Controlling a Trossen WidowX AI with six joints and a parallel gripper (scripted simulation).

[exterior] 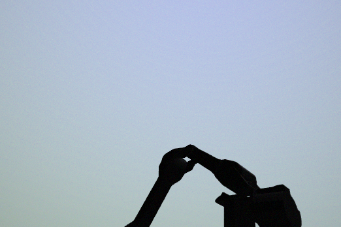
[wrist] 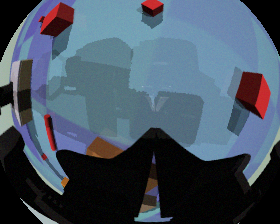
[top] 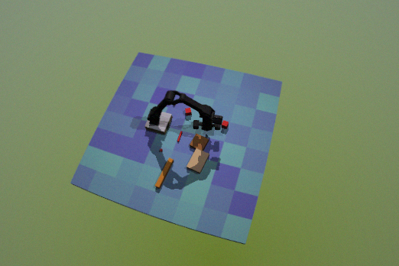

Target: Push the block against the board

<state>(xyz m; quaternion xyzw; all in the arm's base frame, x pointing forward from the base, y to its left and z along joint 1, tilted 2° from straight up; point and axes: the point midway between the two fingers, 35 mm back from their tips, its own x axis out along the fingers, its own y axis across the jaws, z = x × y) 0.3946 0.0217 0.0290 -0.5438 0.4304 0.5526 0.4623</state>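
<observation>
Block (top: 199, 141) (wrist: 105, 148) is lying flat between the desk's (top: 237, 203) (wrist: 106, 30) middle and its bottom edge in the top view, with the pale board (top: 197, 160) (wrist: 147, 205) lying just beyond it towards that edge. Their facing sides are sitting very close, perhaps touching, but their corners are looking offset, so lining up an edge is probably remaining. The gripper (top: 206, 135) (exterior: 239, 212) (wrist: 155, 132) is hovering beside the block, fully closed and gripping nothing; moving clear is also remaining.
</observation>
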